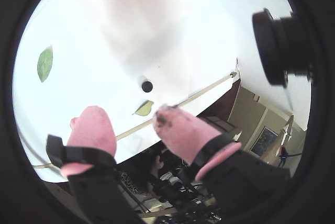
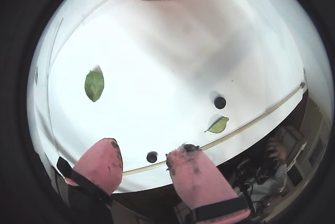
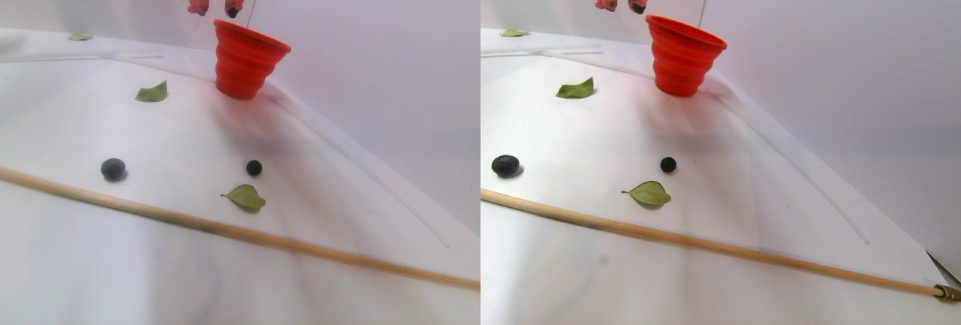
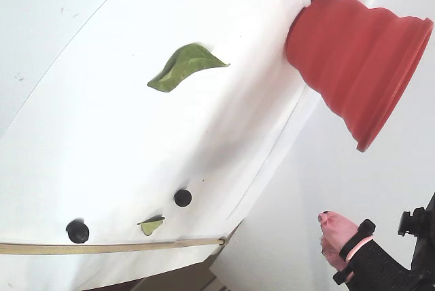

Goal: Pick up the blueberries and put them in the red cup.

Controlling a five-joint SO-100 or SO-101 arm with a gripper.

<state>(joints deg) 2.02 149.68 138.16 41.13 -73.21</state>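
Your gripper [image 3: 214, 8] hangs at the top of the stereo pair, pink fingers apart and empty — just above and left of the red cup [image 3: 244, 62]. Two blueberries [image 3: 113, 168] lie low on the white table [image 3: 90, 257] — one at left, a smaller one [image 3: 254, 167] beside a green leaf [image 3: 245, 197].

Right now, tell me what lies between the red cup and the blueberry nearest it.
Nothing: in the stereo pair view the white table between the red cup and that blueberry is bare. The green leaf sits past the berry.
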